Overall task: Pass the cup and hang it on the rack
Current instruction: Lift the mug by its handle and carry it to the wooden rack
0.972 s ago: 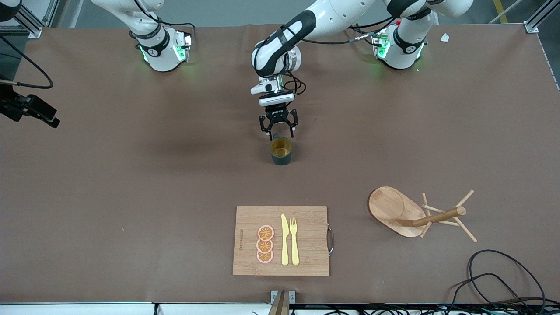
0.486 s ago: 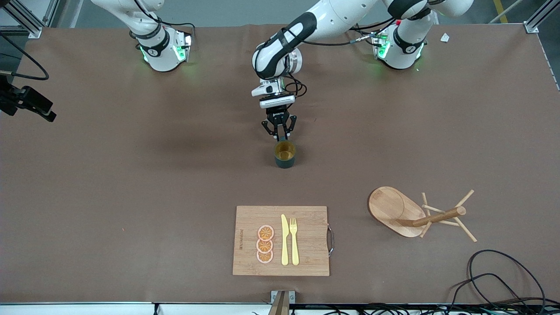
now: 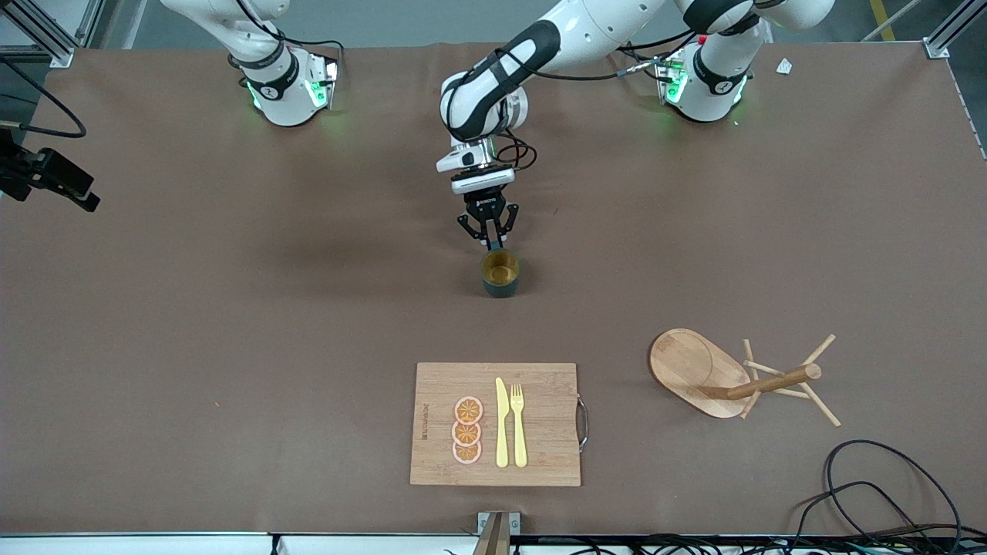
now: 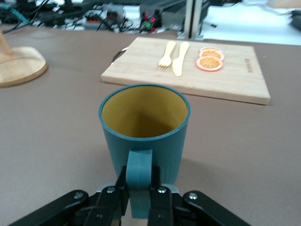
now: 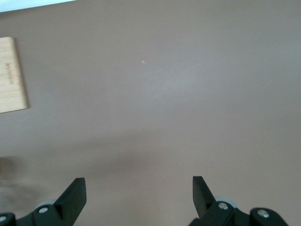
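Left wrist view: left gripper [image 4: 140,197] clamps the cup [image 4: 145,132] by its handle; right gripper [image 5: 138,197] waits, jaws wide apart.

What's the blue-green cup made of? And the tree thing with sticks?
The cup looks like matte plastic or glazed ceramic: smooth teal outside, mustard-yellow inside, no shine to settle it. The rack looks like bare light wood, with visible grain on its oval base and thin dowel pegs.

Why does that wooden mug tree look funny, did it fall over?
No, it only looks that way. The rack stands upright toward the left arm's end of the table, its oval base flat and its post rising up from it. A mug can hang on it like that. The cup stands upright, its handle pinched by the left end effector.
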